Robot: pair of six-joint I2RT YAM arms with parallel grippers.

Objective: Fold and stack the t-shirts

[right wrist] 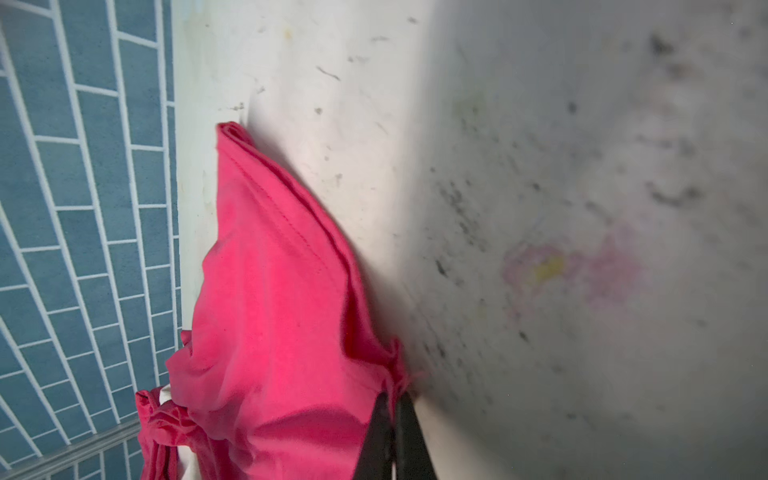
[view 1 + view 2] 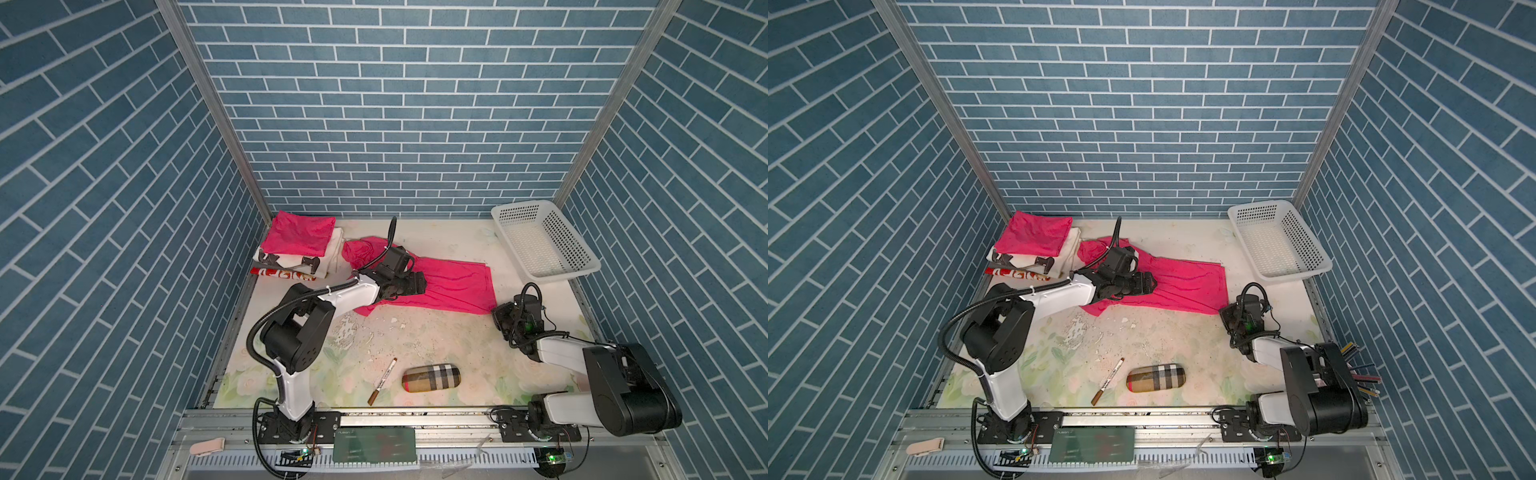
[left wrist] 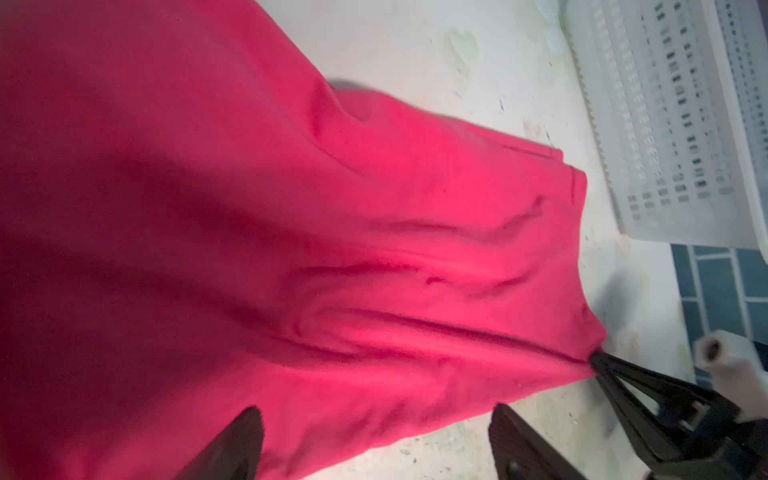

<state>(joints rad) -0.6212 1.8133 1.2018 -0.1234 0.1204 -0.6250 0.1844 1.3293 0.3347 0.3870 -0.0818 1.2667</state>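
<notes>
The fingers of the right gripper are pressed together on the near right hem corner of the pink t-shirt — cloth bunches at their tips. The left gripper hangs over the shirt's middle, fingers spread wide, holding nothing. The shirt lies stretched across the table, its crumpled collar end beside a folded t-shirt topping a pile of white cloths — far left corner.
</notes>
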